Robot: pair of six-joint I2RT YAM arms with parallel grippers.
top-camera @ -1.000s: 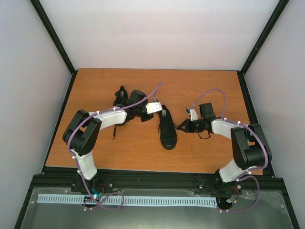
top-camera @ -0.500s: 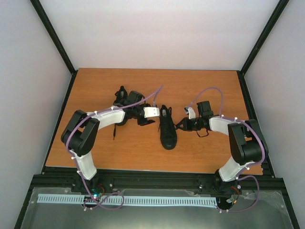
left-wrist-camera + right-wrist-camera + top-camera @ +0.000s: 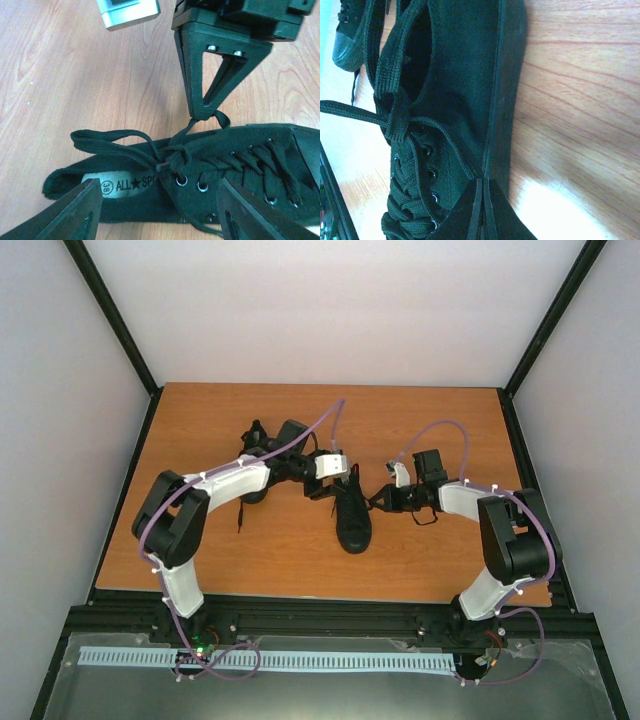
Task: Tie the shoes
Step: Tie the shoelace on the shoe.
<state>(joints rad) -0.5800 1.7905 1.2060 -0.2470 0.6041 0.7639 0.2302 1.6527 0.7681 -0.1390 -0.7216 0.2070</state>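
Note:
One black shoe (image 3: 352, 518) lies mid-table, toe toward the near edge. In the left wrist view the same shoe (image 3: 250, 150) shows its opening, eyelets and a loose lace loop (image 3: 105, 140). My left gripper (image 3: 337, 490) hovers over its heel end; that gripper (image 3: 160, 212) is open, a finger on each side of the tongue, nothing between them. My right gripper (image 3: 378, 502) is shut against the shoe's right side. Its tip (image 3: 204, 111) pinches a lace end (image 3: 221, 119) that runs to the knot. The right wrist view shows the shut right gripper (image 3: 482, 197) by the sole (image 3: 502, 100).
The second shoe (image 3: 255, 450) lies at the back left, partly behind my left arm, with a lace (image 3: 239, 515) trailing toward the near edge. Its toe (image 3: 345, 40) shows in the right wrist view. The table's right edge (image 3: 510, 460) is close behind the right arm.
My left gripper has opened and swung right, from beside the shoe to over its heel end. The right gripper has edged left toward the shoe, still shut.

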